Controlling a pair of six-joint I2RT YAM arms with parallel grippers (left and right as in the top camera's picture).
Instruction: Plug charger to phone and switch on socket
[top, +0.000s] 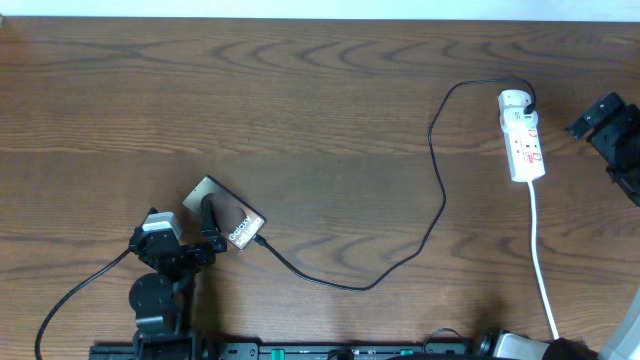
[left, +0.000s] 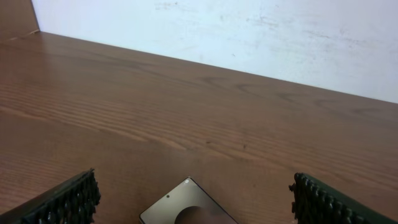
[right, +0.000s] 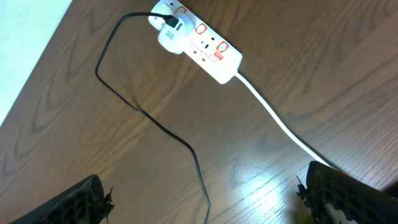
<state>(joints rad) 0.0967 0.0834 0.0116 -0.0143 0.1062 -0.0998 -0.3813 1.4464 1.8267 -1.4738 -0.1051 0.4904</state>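
The phone (top: 228, 220) lies tilted on the wooden table at the lower left; one corner of its face shows in the left wrist view (left: 186, 202). My left gripper (top: 186, 226) (left: 196, 200) hovers over it, open wide, the phone's corner between its fingers. The charger's black cable (top: 437, 190) (right: 149, 119) runs from a white adapter (top: 516, 100) (right: 169, 35) in the socket (top: 526, 142) (right: 210, 52) to a tip (top: 262, 240) resting against the phone's lower right end; I cannot tell whether it is seated. My right gripper (top: 603, 120) (right: 208, 200) is open, to the right of the socket.
The socket's thick white cord (top: 541, 262) (right: 280, 124) runs down to the table's front edge. A white wall (left: 249, 37) stands behind the table's far edge. The arm bases (top: 155, 300) sit along the front edge.
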